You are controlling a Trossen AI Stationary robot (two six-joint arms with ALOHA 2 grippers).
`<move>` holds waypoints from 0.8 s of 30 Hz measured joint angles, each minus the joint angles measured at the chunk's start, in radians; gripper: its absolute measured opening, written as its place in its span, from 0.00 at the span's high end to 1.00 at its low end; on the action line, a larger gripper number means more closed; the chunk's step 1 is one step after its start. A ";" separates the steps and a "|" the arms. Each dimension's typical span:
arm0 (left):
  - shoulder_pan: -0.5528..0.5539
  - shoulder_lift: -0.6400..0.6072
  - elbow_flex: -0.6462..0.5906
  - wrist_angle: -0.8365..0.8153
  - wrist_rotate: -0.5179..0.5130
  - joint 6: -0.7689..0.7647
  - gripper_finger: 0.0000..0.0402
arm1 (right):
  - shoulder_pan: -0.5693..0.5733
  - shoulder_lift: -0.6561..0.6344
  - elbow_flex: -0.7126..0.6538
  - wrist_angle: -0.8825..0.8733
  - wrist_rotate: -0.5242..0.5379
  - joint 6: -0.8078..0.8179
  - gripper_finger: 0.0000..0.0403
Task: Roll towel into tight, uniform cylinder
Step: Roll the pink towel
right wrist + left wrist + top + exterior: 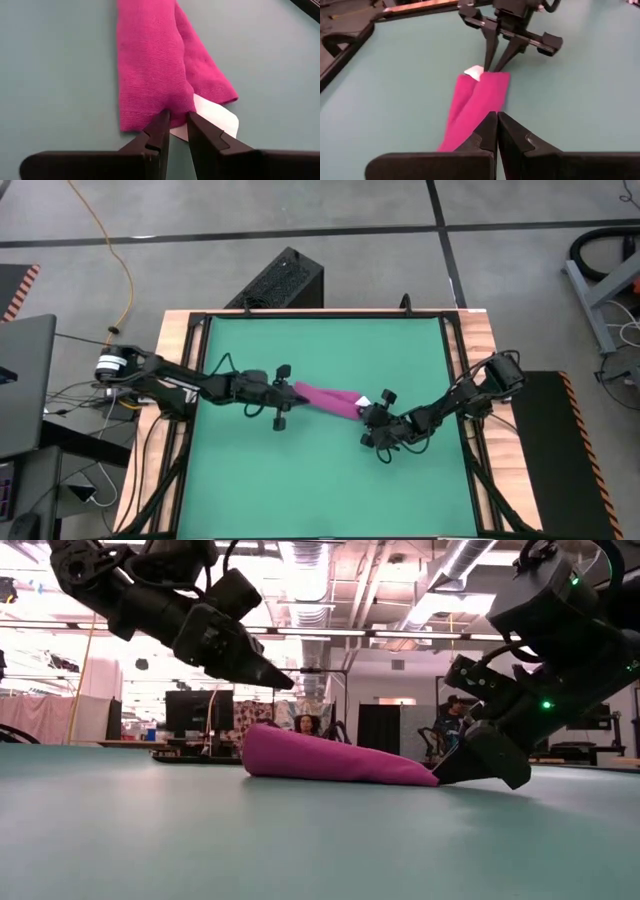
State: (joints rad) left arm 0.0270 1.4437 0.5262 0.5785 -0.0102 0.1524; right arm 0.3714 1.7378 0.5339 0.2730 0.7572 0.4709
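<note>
Towel (328,400) lies as a loose, flattened roll between both grippers. Right gripper (177,120) pinches its tag end, jaws slightly parted; left gripper (497,120), shut and empty, hovers over the far end. Rolling looks unfinished; next needs tightening evenly.

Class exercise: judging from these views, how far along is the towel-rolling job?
Done: the towel is folded into a long narrow strip on the green mat. In hand: the right end effector pinches its tag end; the left end effector, shut, hovers above the other end. Left: rolling it tight.
</note>
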 joint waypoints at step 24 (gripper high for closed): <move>0.159 0.311 0.155 -0.172 -0.026 0.227 1.00 | 0.002 -0.020 0.008 0.020 -0.011 -0.032 0.77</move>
State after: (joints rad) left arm 0.1857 1.7550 0.6811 0.4067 -0.0366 0.3791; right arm 0.3733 1.7178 0.5423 0.2928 0.7462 0.4391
